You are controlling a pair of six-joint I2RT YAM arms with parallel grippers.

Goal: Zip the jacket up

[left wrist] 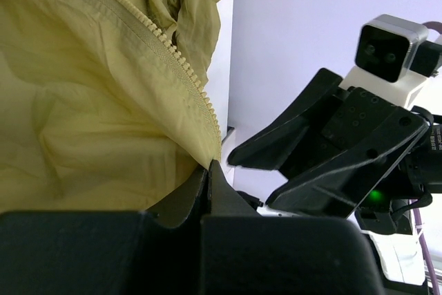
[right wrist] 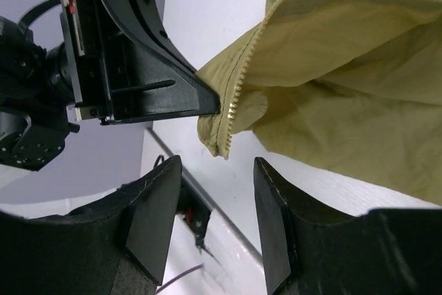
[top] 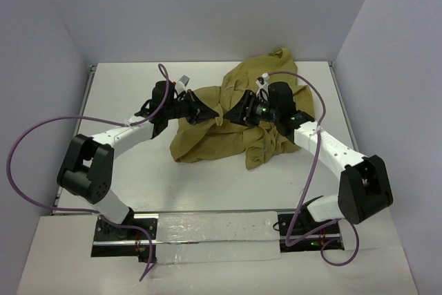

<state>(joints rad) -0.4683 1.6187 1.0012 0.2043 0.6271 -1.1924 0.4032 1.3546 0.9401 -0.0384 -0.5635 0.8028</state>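
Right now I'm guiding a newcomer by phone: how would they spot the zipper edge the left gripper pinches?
Find the crumpled olive-tan cloth jacket on the white table. Where the shut black left gripper faces the open right gripper, its cream-toothed zipper edge ends in that pinch. Unlike the plain folds around, it carries teeth.

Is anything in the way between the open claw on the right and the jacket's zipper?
Nothing visible does. The open right gripper faces the jacket, with clear space up to its zipper end. The left gripper pinches that edge from the side.
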